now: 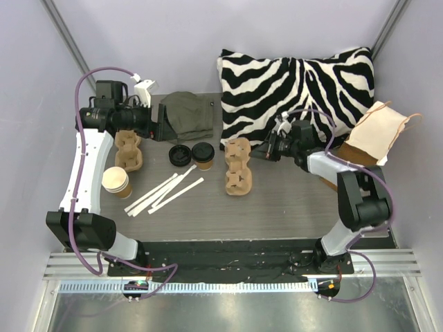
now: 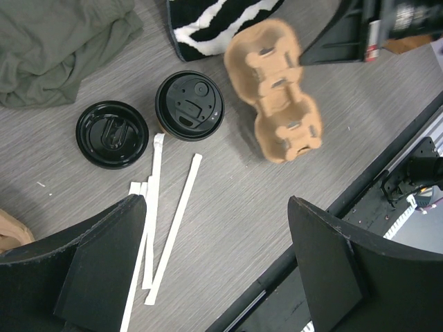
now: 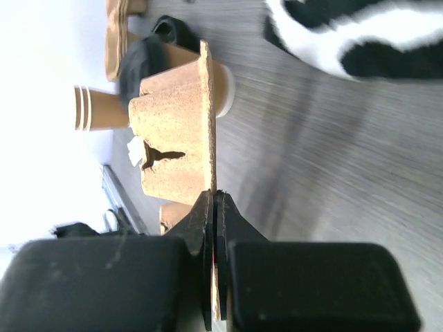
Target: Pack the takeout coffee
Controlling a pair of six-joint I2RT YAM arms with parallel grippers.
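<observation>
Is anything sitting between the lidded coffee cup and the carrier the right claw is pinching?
Nothing visible does. Only bare table separates the lidded coffee cup from the carrier pinched in the right claw. The loose lid lies on the cup's other side.

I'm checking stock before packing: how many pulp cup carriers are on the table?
2. The mid-table carrier has its edge pinched by the right gripper; the left carrier sits far left, beside the left arm. Nested ones could be hidden.
</observation>
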